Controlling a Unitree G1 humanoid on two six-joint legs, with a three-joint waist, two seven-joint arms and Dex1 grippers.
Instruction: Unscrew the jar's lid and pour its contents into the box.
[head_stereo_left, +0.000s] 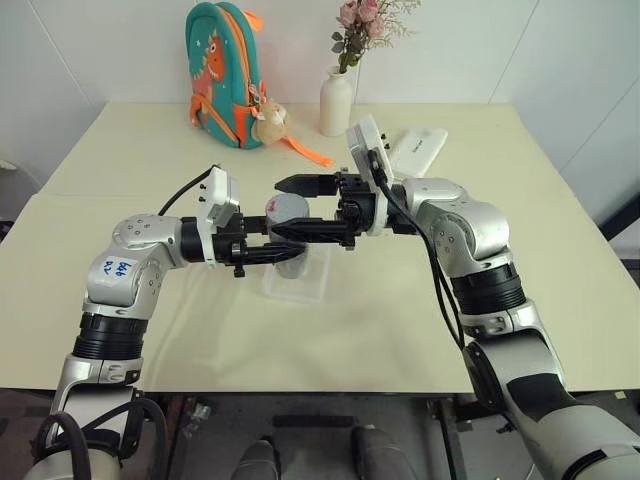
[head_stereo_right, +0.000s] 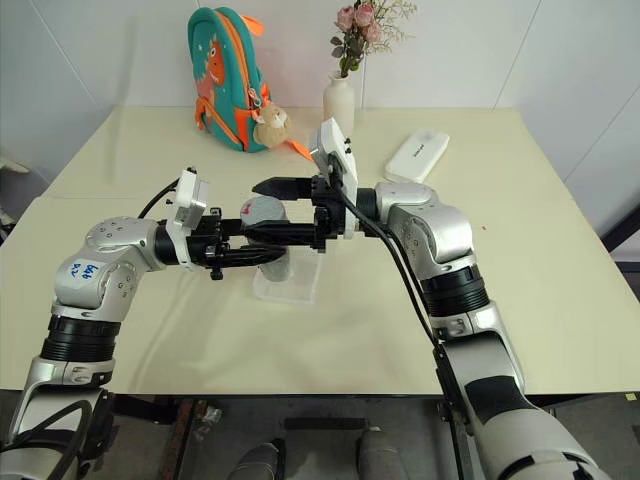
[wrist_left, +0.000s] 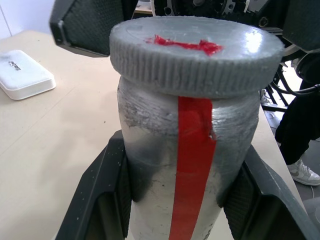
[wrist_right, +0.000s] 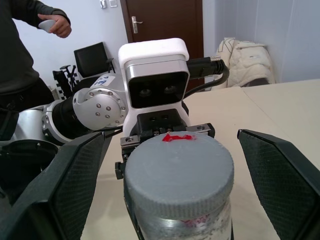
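Lid-unscrewing step: left gripper (head_stereo_left: 283, 252) clamps the silvery cylindrical jar (wrist_left: 185, 165) above the clear plastic tray box (head_stereo_left: 297, 280); right gripper (head_stereo_left: 300, 208) spread wide around grey ribbed lid (wrist_right: 179, 167). Next: close, twist.

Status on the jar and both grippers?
Left gripper shut on jar, above the box. Right gripper open, straddling lid, not gripping. Lid still on. Nothing in the way.

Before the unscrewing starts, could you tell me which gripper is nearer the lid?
Right. The right gripper stands open with a finger on either side of the lid, not touching it. The left gripper is shut on the jar below the lid.
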